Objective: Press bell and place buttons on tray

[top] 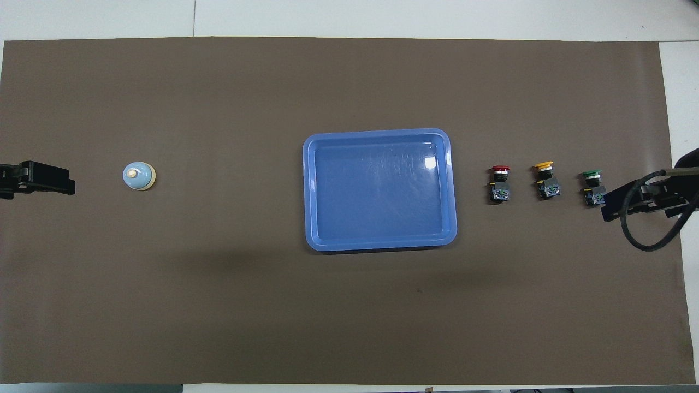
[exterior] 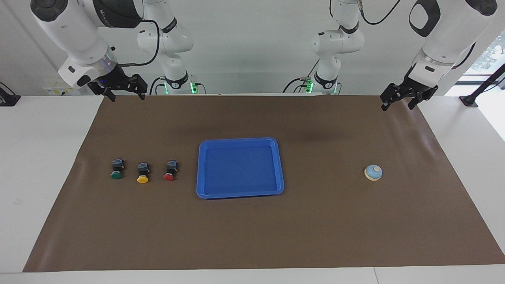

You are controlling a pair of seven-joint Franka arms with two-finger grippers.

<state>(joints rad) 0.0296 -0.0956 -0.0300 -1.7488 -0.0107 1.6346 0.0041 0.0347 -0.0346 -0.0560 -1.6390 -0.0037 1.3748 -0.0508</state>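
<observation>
Nothing begun yet — both arms wait, raised at opposite ends of the brown mat (exterior: 252, 236). Left gripper (exterior: 401, 100) up at the left arm's end, fingers apart and empty; right gripper (exterior: 123, 90) up at the right arm's end, likewise apart, holding nothing.

Bell (exterior: 373, 172) alone toward the left arm's end, well apart from the blue tray (exterior: 240, 193) at mid-table. Tray bare inside. Three buttons in a row toward the right arm's end, all lying on their sides: red button (exterior: 170, 171) nearest the tray, then yellow button (exterior: 143, 173), then green button (exterior: 117, 169) outermost.

First step in hand, by judgement: pressing the bell. Calls for bringing the left gripper out over the dome and straight down onto the cream knob — a tap, not a grasp. After that, likely the right gripper down over the red button's black body.
</observation>
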